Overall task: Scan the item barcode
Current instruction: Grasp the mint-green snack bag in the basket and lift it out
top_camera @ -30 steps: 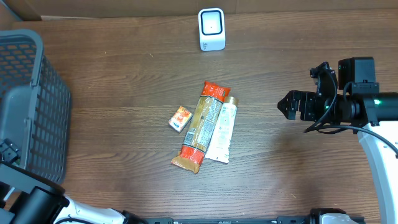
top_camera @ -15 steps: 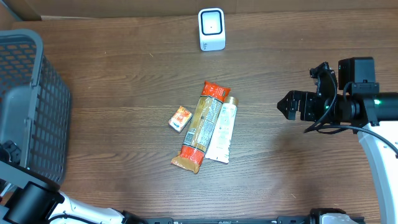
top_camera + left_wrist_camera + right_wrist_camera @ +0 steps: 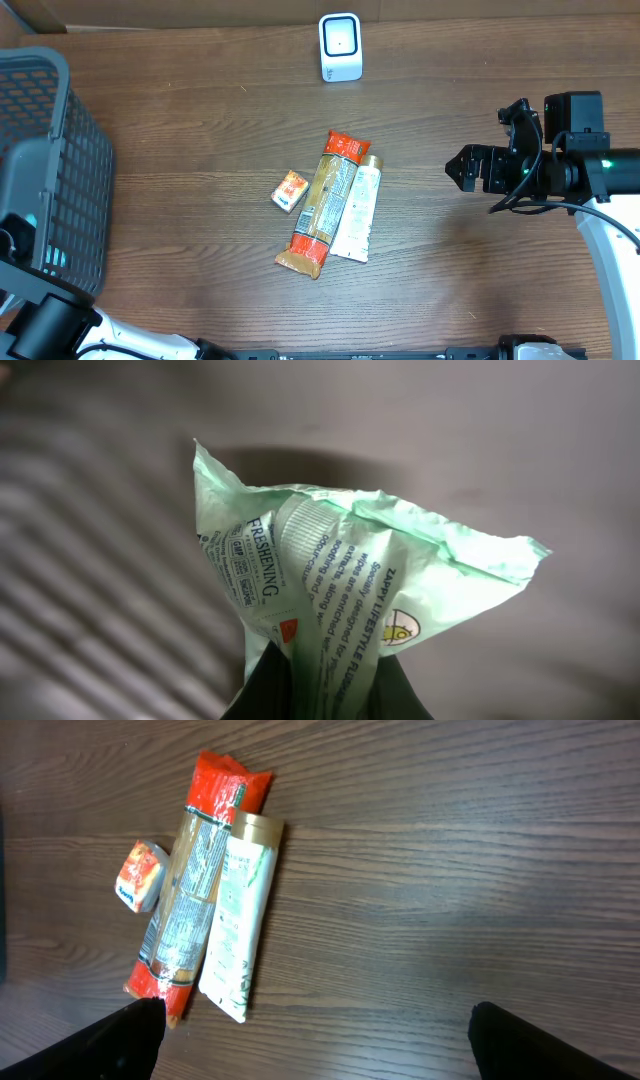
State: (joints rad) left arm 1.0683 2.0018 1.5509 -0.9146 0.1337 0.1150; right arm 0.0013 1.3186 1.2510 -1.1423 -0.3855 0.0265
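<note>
L gripper [image 3: 325,695] clenched on crumpled pale-green plastic wipes packet [image 3: 340,600], inside dark mesh basket [image 3: 60,150] at table [image 3: 200,100] left edge. Target white box scanner [image 3: 340,47] at far edge centre, well right of packet. R gripper [image 3: 458,169] spread wide, empty, nr right edge.

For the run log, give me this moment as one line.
left gripper: shut on wipes packet | right gripper: open, empty | scanner: nothing in front | scan: not yet done
</note>
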